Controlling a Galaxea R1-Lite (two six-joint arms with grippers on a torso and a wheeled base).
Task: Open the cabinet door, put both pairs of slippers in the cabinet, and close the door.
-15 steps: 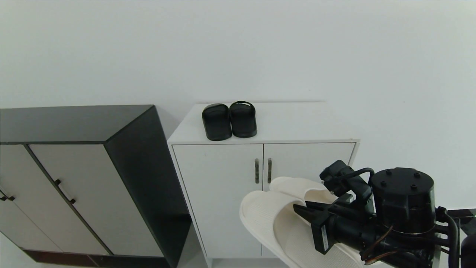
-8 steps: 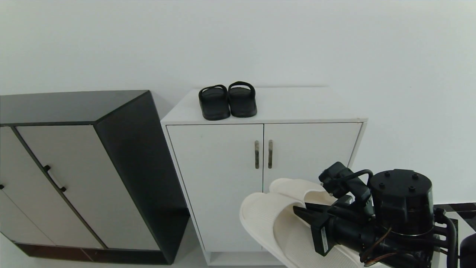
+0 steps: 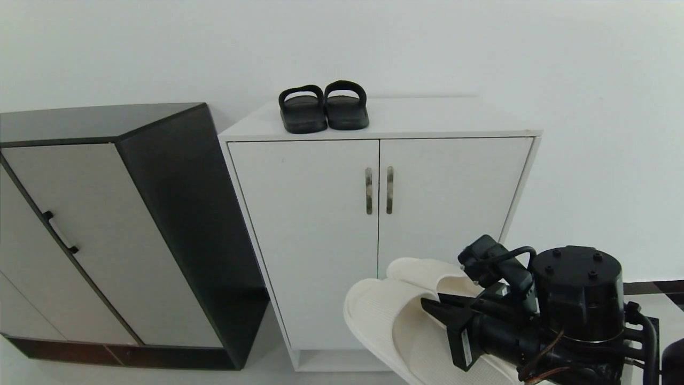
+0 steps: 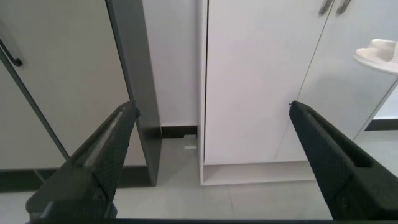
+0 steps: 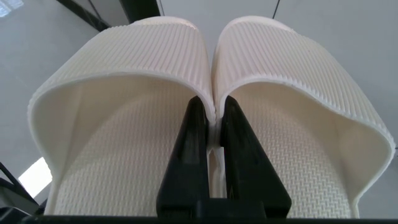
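A white cabinet (image 3: 320, 224) stands against the wall with both doors closed and two vertical handles (image 3: 379, 190) at the middle. A pair of black slippers (image 3: 324, 106) rests on its top, toward the left. My right gripper (image 3: 435, 307) sits low in front of the right door, shut on a pair of white slippers (image 3: 385, 315), pinching their inner edges together (image 5: 213, 121). My left gripper (image 4: 211, 118) is open, low before the cabinet's left lower corner (image 4: 202, 168), with nothing between its fingers.
A black cabinet (image 3: 123, 235) with grey doors stands just left of the white one, with a narrow gap between them. The white wall runs behind both. Bare floor lies in front of the cabinets (image 4: 186, 199).
The head view has shifted, so both cabinets sit higher and show more of their fronts. My right gripper keeps the white slippers in the same hold.
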